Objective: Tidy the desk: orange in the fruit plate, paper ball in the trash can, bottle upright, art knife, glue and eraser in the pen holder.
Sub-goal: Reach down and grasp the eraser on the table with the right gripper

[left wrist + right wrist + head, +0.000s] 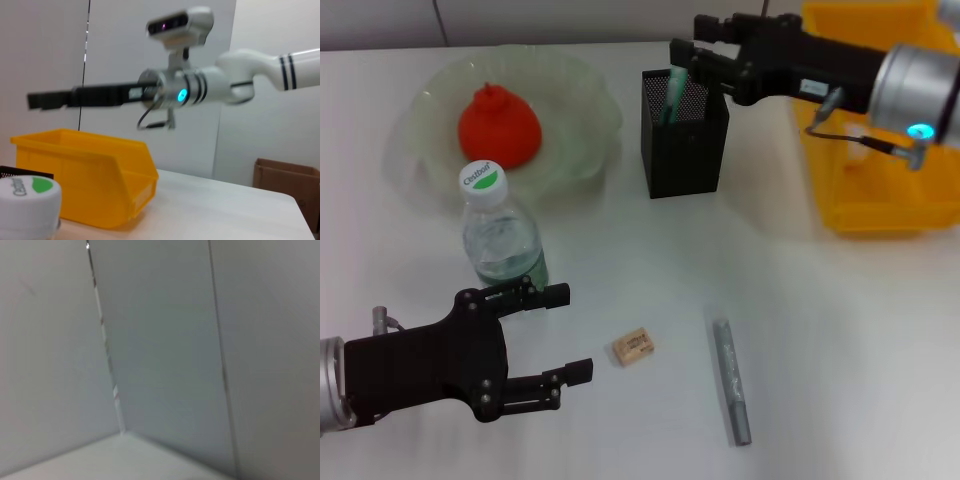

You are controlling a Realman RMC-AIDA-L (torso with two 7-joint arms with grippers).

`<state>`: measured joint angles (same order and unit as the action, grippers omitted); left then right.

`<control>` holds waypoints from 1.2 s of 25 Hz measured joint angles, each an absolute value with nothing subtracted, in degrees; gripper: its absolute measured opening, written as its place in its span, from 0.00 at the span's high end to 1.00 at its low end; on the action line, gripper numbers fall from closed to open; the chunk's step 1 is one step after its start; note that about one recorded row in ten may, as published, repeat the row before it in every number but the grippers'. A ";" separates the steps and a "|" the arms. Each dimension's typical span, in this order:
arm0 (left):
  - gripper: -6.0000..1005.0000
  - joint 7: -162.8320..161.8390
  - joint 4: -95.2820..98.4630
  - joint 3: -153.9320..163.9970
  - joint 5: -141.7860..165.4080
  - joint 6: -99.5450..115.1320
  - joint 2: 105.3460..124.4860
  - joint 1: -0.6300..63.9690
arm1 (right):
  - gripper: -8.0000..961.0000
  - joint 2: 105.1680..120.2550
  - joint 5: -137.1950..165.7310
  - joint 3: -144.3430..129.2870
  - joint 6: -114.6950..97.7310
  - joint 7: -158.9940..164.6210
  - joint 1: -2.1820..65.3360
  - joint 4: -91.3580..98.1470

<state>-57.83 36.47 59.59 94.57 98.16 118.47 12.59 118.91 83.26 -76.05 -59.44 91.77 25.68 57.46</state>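
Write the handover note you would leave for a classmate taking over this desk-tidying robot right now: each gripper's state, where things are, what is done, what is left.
Left gripper: open, low over the desk, beside the bottle and facing the eraser.
Right gripper: above the pen holder; a green item stands in the holder beneath it.
Done: orange in the fruit plate; bottle upright.
Left: eraser and the grey stick-shaped tool lie on the desk, both outside the holder.
Trash can: its contents are hidden, so check for the paper ball.
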 joint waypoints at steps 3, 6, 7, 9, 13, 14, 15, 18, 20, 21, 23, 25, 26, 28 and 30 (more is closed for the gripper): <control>0.20 -57.83 36.47 59.59 94.57 98.26 118.48 12.64 | 0.52 119.60 102.09 -76.31 -64.74 114.10 20.41 76.59; 0.20 -57.83 36.47 59.59 94.57 98.33 118.41 12.67 | 0.39 119.88 113.00 -76.20 -71.26 126.35 19.35 86.64; 0.20 -57.83 36.47 59.59 94.57 98.33 118.41 12.67 | 0.37 119.85 116.83 -76.11 -74.73 132.05 19.75 89.64; 0.20 -57.83 36.47 59.59 94.57 98.43 118.39 12.72 | 0.33 119.58 122.00 -76.15 -80.86 141.05 21.81 92.43; 0.20 -57.83 36.47 59.59 94.57 98.44 118.39 12.75 | 0.25 119.37 130.06 -79.91 -88.82 152.68 26.27 92.01; 0.20 -57.83 36.47 59.59 94.57 98.45 118.39 12.74 | 0.23 119.36 131.64 -81.65 -89.27 154.11 26.78 91.84; 0.20 -57.83 36.47 59.59 94.56 98.44 118.39 12.74 | 0.21 119.36 131.64 -81.65 -89.27 154.11 26.78 91.84; 0.20 -57.86 36.47 59.59 94.57 98.44 118.39 12.68 | 0.17 119.36 138.11 -88.24 -91.33 159.76 28.78 91.55; 0.20 -57.89 36.47 59.59 94.57 98.44 118.39 12.68 | 0.14 119.36 139.44 -89.66 -91.78 161.12 29.10 91.52; 0.20 -57.93 36.47 59.59 94.57 98.44 118.39 12.67 | 0.13 119.38 140.65 -90.89 -92.29 162.31 29.31 91.49; 0.20 -58.00 36.47 59.59 94.57 98.44 118.39 12.62 | 0.13 119.50 142.03 -93.37 -92.69 163.82 29.49 91.44; 0.20 -57.99 36.47 59.59 94.57 98.44 118.39 12.61 | 0.13 119.55 142.12 -94.05 -92.25 163.59 29.47 91.54; 0.20 -57.97 36.47 59.59 94.57 98.44 118.39 12.58 | 0.13 119.59 142.15 -94.66 -91.67 162.75 29.42 91.70; 0.20 -57.93 36.47 59.59 94.57 98.44 118.37 12.58 | 0.13 119.65 141.87 -97.40 -90.49 157.53 29.83 91.99; 0.20 -57.92 36.48 59.59 94.57 98.44 118.36 12.58 | 0.13 119.65 141.86 -98.56 -90.11 155.42 30.24 91.87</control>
<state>-57.92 36.48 59.59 94.57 98.44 118.36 12.58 119.65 141.86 -98.56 -90.11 155.42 30.24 91.87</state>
